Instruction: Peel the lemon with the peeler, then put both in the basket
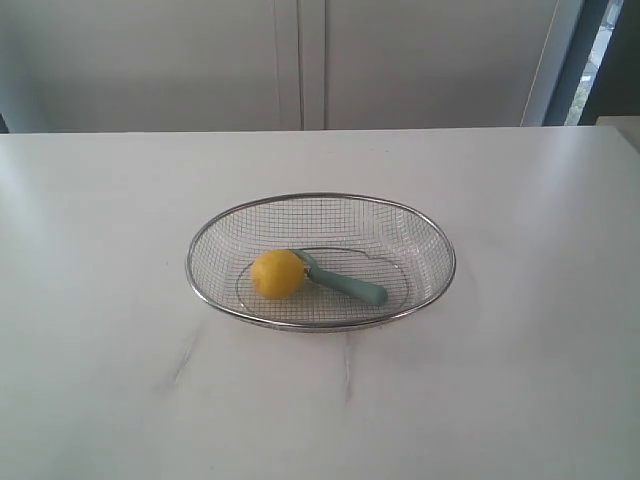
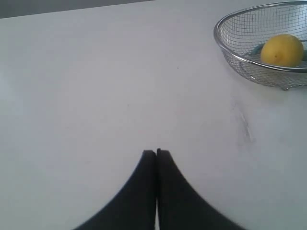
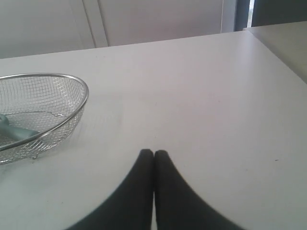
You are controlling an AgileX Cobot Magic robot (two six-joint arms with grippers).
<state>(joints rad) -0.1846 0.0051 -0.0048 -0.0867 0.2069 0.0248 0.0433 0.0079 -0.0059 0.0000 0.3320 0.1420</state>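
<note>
Two grippers: appearing only in the wrist views, well apart from the basket.
Left gripper: jaws pressing together tip to tip, gripping nothing, pointing over bare white table.
Right gripper: jaws likewise meeting, carrying nothing.
Basket: sitting at the centre of the exterior frame, slightly below the middle.
Lemon: lying inside the basket, in its left half, resting on the mesh floor.
Peeler: lying inside the basket too, handle pointing toward lower right, head tucking against the lemon's right side, apparently touching it.
Smudges: showing faintly grey below the basket.
</note>
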